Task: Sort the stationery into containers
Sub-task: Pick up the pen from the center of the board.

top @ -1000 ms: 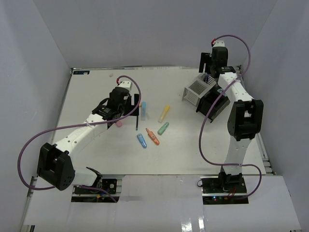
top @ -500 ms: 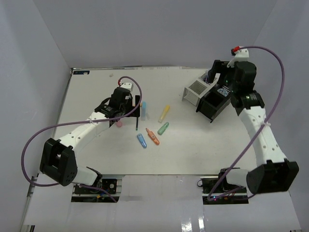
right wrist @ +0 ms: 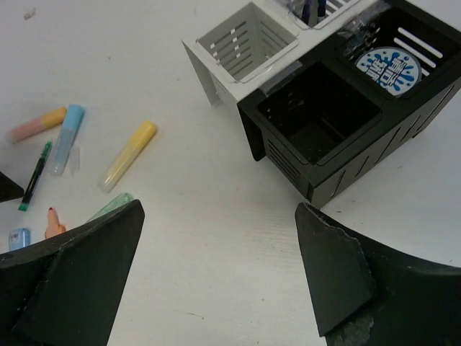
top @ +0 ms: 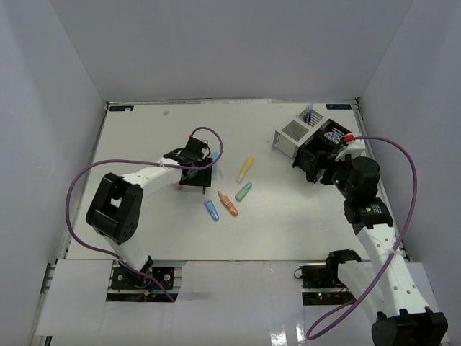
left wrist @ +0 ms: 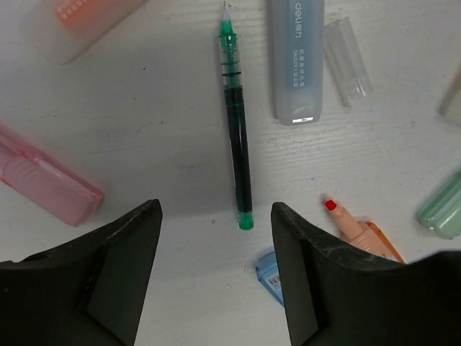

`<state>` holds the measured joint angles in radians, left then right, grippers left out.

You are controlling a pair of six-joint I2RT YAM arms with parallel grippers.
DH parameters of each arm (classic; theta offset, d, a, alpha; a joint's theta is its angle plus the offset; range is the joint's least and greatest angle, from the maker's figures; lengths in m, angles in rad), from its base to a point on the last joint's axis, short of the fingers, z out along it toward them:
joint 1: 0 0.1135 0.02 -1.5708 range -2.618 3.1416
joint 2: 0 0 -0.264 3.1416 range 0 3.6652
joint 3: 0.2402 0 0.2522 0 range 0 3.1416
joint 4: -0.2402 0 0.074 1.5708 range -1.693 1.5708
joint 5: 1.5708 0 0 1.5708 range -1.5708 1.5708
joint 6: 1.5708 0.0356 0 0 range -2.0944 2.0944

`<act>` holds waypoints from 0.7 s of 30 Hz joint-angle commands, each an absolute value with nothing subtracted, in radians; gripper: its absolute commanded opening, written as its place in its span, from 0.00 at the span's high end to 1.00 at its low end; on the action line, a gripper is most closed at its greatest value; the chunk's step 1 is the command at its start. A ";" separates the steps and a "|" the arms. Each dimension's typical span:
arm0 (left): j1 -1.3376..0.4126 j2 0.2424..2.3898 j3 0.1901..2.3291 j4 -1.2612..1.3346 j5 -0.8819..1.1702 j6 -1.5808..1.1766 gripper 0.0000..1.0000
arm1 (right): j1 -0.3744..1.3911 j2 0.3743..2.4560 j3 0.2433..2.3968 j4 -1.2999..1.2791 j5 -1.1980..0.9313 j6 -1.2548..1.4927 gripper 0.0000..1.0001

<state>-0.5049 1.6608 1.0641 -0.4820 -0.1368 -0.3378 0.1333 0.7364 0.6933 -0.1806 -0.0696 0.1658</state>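
Two boxes sit at 1 o'clock on the table (top: 144,238) in the top view. They are the white box (top: 292,135) and, touching it on its right, the black box (top: 320,150). Your right gripper (top: 322,169) hangs just at the black box's near edge. Your left gripper (top: 197,175) is low over the table at 10 o'clock from the middle. A yellow marker (top: 245,169), a green marker (top: 243,191), an orange marker (top: 228,205) and a blue marker (top: 211,210) lie near the middle.

In the left wrist view, your jaws stand apart and hold nothing. A thin green pen (left wrist: 236,137) lies flat and points to 12 o'clock. Its near end sits between the two fingers (left wrist: 108,274) but does not touch them. A pink marker (left wrist: 43,184) lies at 9 o'clock. A pale blue marker (left wrist: 297,58) lies at 1 o'clock with a clear cap (left wrist: 348,54) just beside it.

In the right wrist view, your jaws are wide and hold nothing. The black box is at 1 o'clock, and a round blue-white roll (right wrist: 389,68) lies in its far part. The white box is at 12 o'clock, with dark pens (right wrist: 310,9) standing in its far part.
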 commanded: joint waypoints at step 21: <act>-0.499 1.865 1.193 -0.500 -0.126 -0.364 0.70 | 0.135 0.742 0.618 -0.106 -0.127 0.166 0.09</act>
